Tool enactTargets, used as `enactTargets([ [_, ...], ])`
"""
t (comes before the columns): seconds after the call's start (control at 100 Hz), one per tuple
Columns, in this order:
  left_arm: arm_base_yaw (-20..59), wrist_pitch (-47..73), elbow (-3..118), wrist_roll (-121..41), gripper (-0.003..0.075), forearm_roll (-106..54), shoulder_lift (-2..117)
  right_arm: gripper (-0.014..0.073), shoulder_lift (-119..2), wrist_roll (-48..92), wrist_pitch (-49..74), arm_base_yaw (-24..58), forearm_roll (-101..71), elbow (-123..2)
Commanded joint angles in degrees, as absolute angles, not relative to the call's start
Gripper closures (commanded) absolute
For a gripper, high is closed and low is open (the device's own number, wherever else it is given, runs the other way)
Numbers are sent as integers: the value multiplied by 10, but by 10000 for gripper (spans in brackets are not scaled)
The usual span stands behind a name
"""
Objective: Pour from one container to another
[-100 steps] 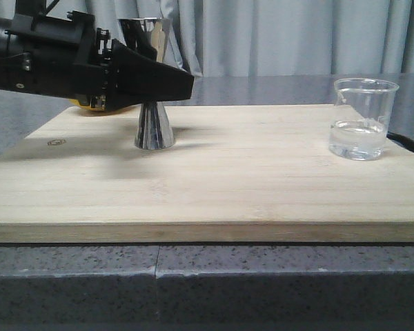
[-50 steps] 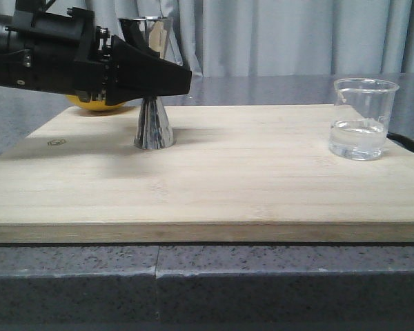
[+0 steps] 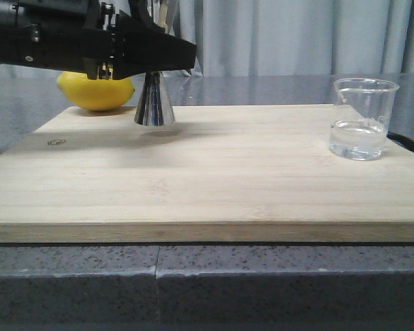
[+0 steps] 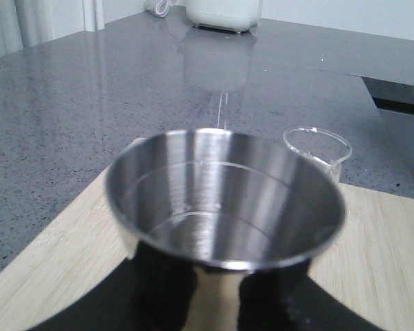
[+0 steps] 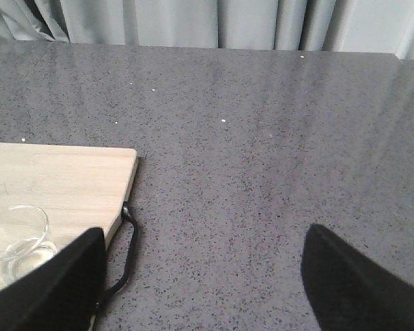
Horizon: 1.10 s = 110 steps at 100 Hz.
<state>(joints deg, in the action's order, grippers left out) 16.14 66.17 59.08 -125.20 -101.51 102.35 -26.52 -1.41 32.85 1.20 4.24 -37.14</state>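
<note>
The steel hourglass jigger (image 3: 154, 103) hangs upright just above the back left of the bamboo board (image 3: 228, 172). My left gripper (image 3: 167, 58) is shut on its narrow waist. In the left wrist view the jigger's open cup (image 4: 221, 207) fills the frame above the black fingers (image 4: 159, 289), and it looks empty. The clear glass beaker (image 3: 362, 121) stands on the board's right end with some clear liquid inside; it also shows as a rim (image 4: 317, 145) and a bowl (image 5: 14, 238). My right gripper (image 5: 203, 276) is open over the grey counter beside the board, out of the front view.
A yellow lemon (image 3: 96, 91) lies on the board's back left corner. A black strap (image 5: 127, 248) loops off the board's right end near the beaker. A white appliance (image 4: 224, 12) stands far off on the counter. Grey curtains close the back.
My left gripper has risen with the jigger, lifting its base off the board. The lemon behind is now uncovered. The beaker has not moved.
</note>
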Motion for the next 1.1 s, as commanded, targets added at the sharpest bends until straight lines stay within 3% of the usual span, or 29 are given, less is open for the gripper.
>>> enactTargets([
  [0.0,166,726,614,-1234,493,-1060,988,61,-273,-8,290,9,47,-392],
  [0.49,166,726,621,-1233,493,-1060,960,61,-283,0,294,20,14,-396],
  [0.83,166,721,621,-1233,493,-1060,960,61,-388,70,360,57,14,-445],
  [1.09,166,720,621,-1233,493,-1060,961,61,-430,70,366,191,17,-482],
])
